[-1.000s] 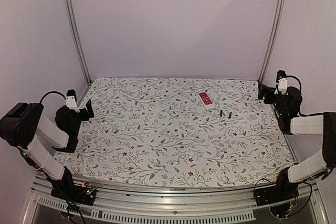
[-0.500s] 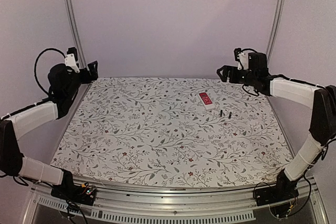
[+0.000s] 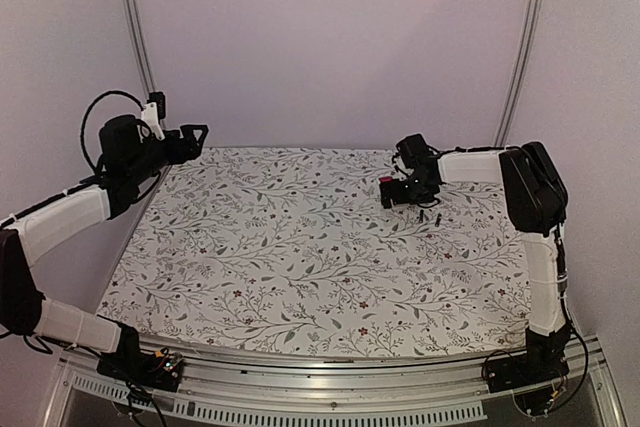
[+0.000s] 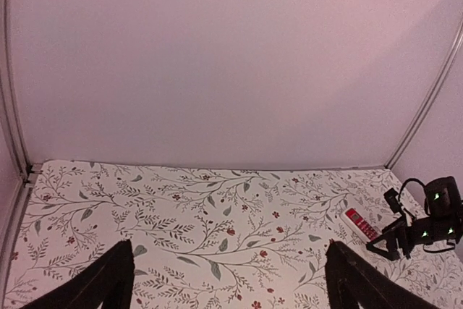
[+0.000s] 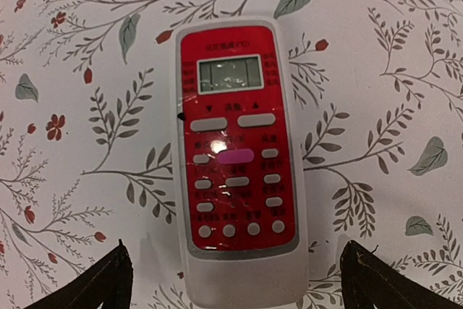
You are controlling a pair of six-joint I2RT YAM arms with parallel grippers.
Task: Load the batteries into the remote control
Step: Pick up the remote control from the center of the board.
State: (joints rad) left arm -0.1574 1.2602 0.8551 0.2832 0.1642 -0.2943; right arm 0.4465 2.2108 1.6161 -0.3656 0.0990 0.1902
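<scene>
My right gripper [image 3: 403, 192] hangs wide open and empty right over the remote [image 5: 235, 157], with a finger off each long side. My left gripper [image 4: 231, 284], jaws also apart and empty, sits high at the far left, well away from it. The remote lies button-face up at the far right of the table [image 3: 300, 247]. The batteries [image 3: 436, 215] sit just near and right of it. I judge the remote to be light, rigid, glossy plastic, so I'd pinch its long edges mid-body. The batteries look prone to roll.
</scene>
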